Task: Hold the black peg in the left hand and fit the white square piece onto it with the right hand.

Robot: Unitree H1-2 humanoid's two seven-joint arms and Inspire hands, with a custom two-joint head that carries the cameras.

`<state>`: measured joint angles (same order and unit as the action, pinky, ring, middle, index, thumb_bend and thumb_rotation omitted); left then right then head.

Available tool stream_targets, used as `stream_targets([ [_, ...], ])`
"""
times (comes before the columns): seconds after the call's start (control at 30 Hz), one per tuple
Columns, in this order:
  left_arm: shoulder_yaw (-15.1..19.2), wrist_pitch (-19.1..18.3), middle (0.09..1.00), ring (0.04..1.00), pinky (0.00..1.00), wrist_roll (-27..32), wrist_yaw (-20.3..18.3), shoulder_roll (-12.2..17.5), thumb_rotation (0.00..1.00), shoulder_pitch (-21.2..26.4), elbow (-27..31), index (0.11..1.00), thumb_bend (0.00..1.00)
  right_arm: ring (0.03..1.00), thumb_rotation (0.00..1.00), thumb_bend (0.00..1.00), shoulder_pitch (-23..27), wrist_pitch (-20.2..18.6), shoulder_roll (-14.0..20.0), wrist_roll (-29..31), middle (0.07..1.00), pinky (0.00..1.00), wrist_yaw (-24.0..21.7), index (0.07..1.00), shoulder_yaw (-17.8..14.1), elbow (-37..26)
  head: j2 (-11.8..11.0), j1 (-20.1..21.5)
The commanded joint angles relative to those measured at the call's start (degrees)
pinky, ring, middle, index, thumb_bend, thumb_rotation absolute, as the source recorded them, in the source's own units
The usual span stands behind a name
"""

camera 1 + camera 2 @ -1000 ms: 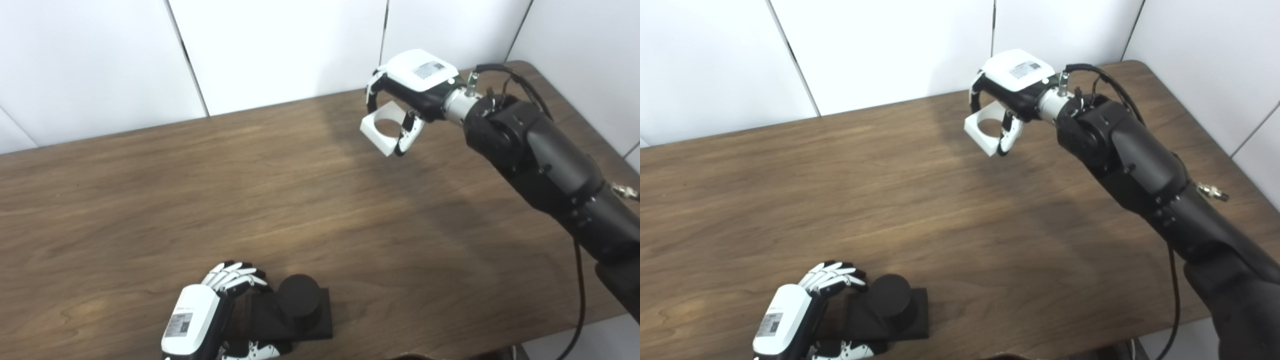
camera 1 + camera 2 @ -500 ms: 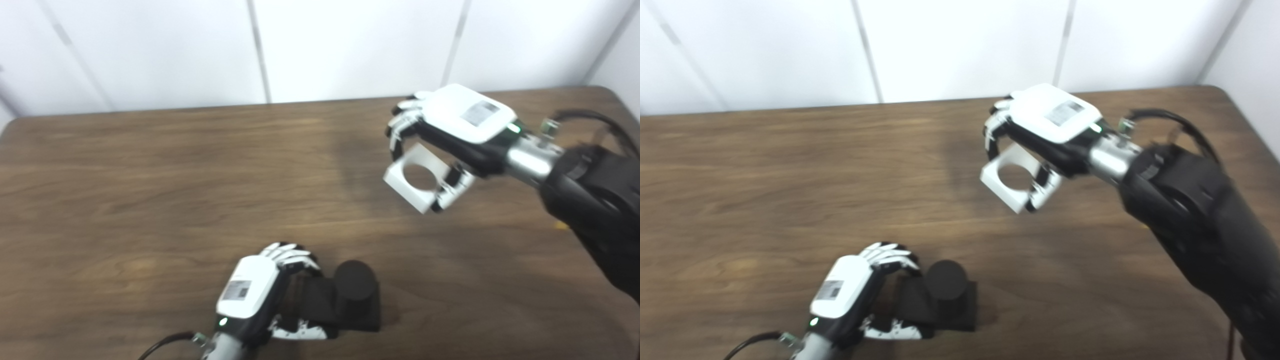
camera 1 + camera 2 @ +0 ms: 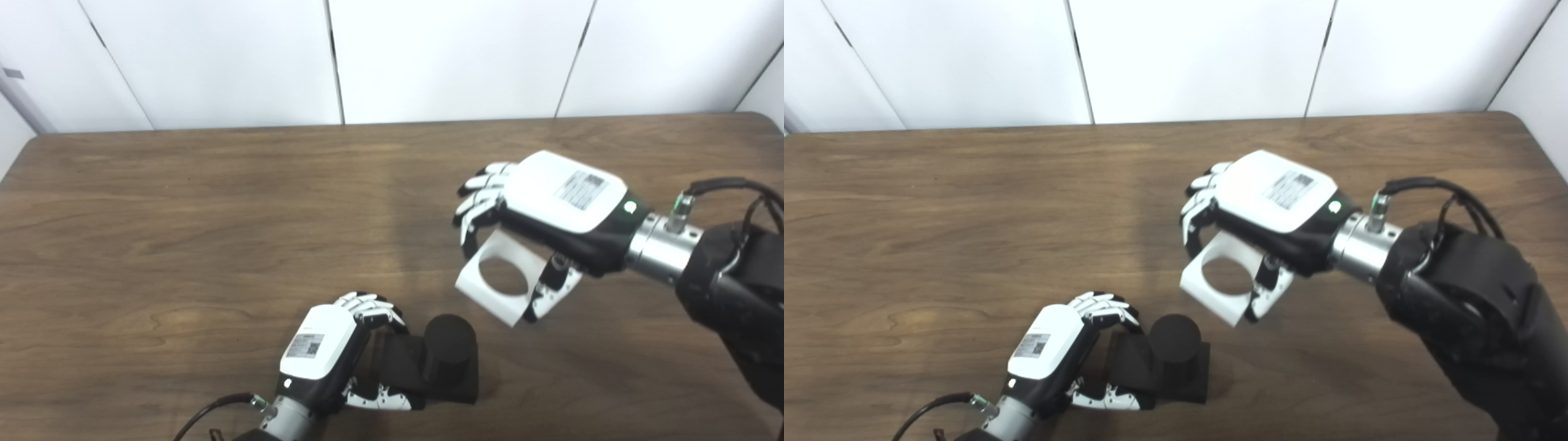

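Note:
The black peg (image 3: pixel 449 346), a short cylinder on a square black base, rests on the table near the front edge. My left hand (image 3: pixel 324 355) is shut on the left side of that base, with the thumb along its front. The white square piece (image 3: pixel 499 283), with a round hole through it, hangs in the air tilted, a little above and to the right of the peg. My right hand (image 3: pixel 554 205) is shut on it, with the fingers over its far edge and the thumb at its near right corner.
The brown wooden table (image 3: pixel 184 214) fills the view, with white wall panels (image 3: pixel 429 55) behind it. The right forearm (image 3: pixel 729 275) and its cable cross the right side of the table. The table's left corner is rounded.
The camera has shifted between the frames. The right hand has carried the white piece higher and nearer to the peg. The left hand keeps its hold on the peg's base.

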<state>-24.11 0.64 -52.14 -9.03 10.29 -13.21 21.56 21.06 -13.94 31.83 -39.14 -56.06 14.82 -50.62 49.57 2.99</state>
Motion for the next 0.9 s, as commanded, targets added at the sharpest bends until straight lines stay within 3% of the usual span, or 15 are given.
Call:
stream_targets([
  [0.0, -0.7, -0.2, 0.748, 0.823, 0.86, -0.3, -1.7, 0.2, 0.05, -0.1, 0.4, 0.485, 0.52, 0.862, 0.13, 0.52, 1.1, -0.8, -0.3, -0.1, 0.758, 0.89, -0.4, 0.483, -0.6, -1.7, 0.1, 0.2],
  [0.17, -0.7, -0.2, 0.75, 0.825, 0.86, -0.4, -1.9, 0.3, 0.05, 0.0, 0.5, 0.485, 0.52, 0.879, 0.13, 0.52, 0.2, -1.0, -1.9, -0.3, 0.769, 0.9, -2.7, 0.483, 0.3, -2.9, 0.3, 0.3],
  [0.43, -0.5, -0.2, 0.751, 0.827, 0.86, -0.3, -2.0, 0.3, 0.05, 0.0, 0.7, 0.485, 0.52, 0.877, 0.13, 0.52, -1.2, 1.7, -4.6, -2.6, 0.765, 0.89, -3.5, 0.483, 2.5, -2.2, 0.8, 0.6],
  [0.87, -0.6, 0.0, 0.75, 0.826, 0.86, -0.4, -1.7, 0.1, 0.05, 0.1, 0.5, 0.485, 0.52, 0.88, 0.13, 0.52, -3.9, 5.7, -8.6, -5.6, 0.768, 0.91, -1.4, 0.483, 4.4, 1.2, 0.8, 0.9],
])
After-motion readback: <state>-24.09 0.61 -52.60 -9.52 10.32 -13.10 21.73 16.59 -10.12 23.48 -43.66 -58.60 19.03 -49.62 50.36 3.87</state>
